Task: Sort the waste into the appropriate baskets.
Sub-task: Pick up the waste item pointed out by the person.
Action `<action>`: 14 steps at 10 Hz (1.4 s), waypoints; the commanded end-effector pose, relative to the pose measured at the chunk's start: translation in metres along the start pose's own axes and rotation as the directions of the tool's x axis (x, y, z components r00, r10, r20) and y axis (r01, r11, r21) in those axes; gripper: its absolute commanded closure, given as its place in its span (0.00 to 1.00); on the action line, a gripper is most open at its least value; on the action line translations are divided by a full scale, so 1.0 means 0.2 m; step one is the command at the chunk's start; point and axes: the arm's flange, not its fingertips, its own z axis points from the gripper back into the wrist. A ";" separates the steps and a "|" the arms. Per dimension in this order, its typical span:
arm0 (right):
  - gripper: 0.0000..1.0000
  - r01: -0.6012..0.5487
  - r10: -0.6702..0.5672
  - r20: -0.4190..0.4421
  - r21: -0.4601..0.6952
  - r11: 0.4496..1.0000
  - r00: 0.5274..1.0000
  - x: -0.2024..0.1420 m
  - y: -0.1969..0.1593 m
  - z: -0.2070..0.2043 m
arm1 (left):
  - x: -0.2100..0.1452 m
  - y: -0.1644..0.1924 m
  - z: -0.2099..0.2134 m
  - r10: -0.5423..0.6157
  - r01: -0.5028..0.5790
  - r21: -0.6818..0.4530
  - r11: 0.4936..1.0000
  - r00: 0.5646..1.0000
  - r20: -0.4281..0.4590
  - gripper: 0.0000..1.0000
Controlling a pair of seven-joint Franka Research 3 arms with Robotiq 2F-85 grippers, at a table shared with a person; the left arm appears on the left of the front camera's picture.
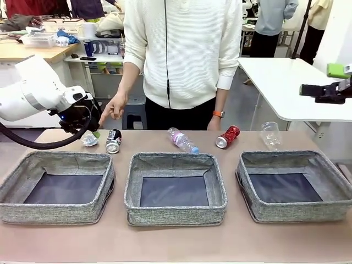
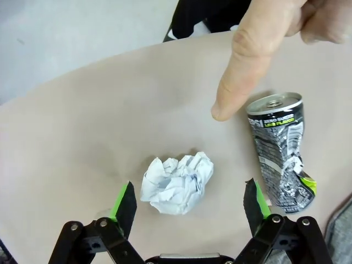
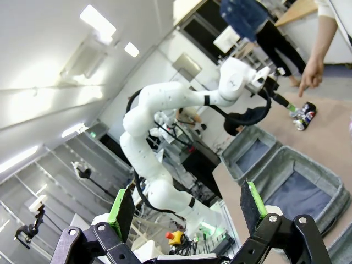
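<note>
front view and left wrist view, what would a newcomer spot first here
A person's hand points a finger at the table beside the black-and-silver drink can, at the far left. Next to it the left end effector stands open with the crumpled white paper ball between its fingers, not yet gripped. Three grey baskets sit in a row along the near side.

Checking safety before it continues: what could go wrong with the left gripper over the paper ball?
1. The person's hand points down right beside the crumpled paper ball under the open left gripper; descending now might strike the finger.
2. The black-and-silver can lies close to one gripper finger; it might get knocked and roll.
</note>
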 end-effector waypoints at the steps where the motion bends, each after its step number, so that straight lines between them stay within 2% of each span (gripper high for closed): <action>1: 0.00 -0.030 0.030 0.014 0.015 0.999 0.999 0.02 -0.01 -0.01 | 0.04 0.00 0.00 0.014 -0.014 0.031 0.999 1.000 -0.013 0.00; 3: 0.00 -0.030 0.030 0.014 0.015 0.999 0.999 0.02 -0.01 -0.01 | 0.06 0.00 -0.02 0.013 -0.013 0.028 1.000 1.000 0.004 0.00; 4: 0.00 -0.030 0.030 0.014 0.015 0.999 0.999 0.02 -0.01 -0.01 | 0.06 0.00 -0.03 0.002 -0.002 0.034 0.999 1.000 0.003 0.59; 5: 0.00 -0.030 0.030 0.014 0.015 0.999 0.999 0.02 -0.01 -0.01 | 0.06 -0.01 -0.03 -0.002 0.002 0.033 0.999 1.000 0.009 0.60; 6: 0.00 -0.030 0.030 0.014 0.015 0.999 0.999 0.02 -0.01 -0.01 | 0.05 -0.01 -0.04 -0.013 0.012 0.027 1.000 1.000 0.011 1.00; 8: 0.00 -0.030 0.030 0.014 0.015 0.999 0.999 0.02 -0.01 -0.01 | 0.04 -0.02 -0.05 -0.019 0.018 0.045 0.999 1.000 0.006 1.00; 9: 0.00 -0.030 0.030 0.014 0.015 0.999 0.999 0.02 -0.01 -0.01 | 0.04 -0.02 -0.05 -0.015 0.015 0.046 0.999 1.000 0.006 0.86; 10: 0.00 -0.030 0.030 0.014 0.015 0.999 0.999 0.02 -0.01 -0.01 | 0.04 -0.02 -0.05 -0.015 0.015 0.048 0.999 1.000 0.003 0.96; 11: 0.00 -0.030 0.030 0.014 0.015 0.999 0.999 0.02 -0.01 -0.01 | 0.05 -0.02 -0.05 -0.014 0.014 0.049 0.999 1.000 0.001 1.00; 14: 0.00 -0.030 0.030 0.014 0.015 0.999 0.999 0.02 -0.01 -0.01 | 0.05 -0.02 -0.06 -0.011 0.011 0.052 0.999 1.000 -0.011 1.00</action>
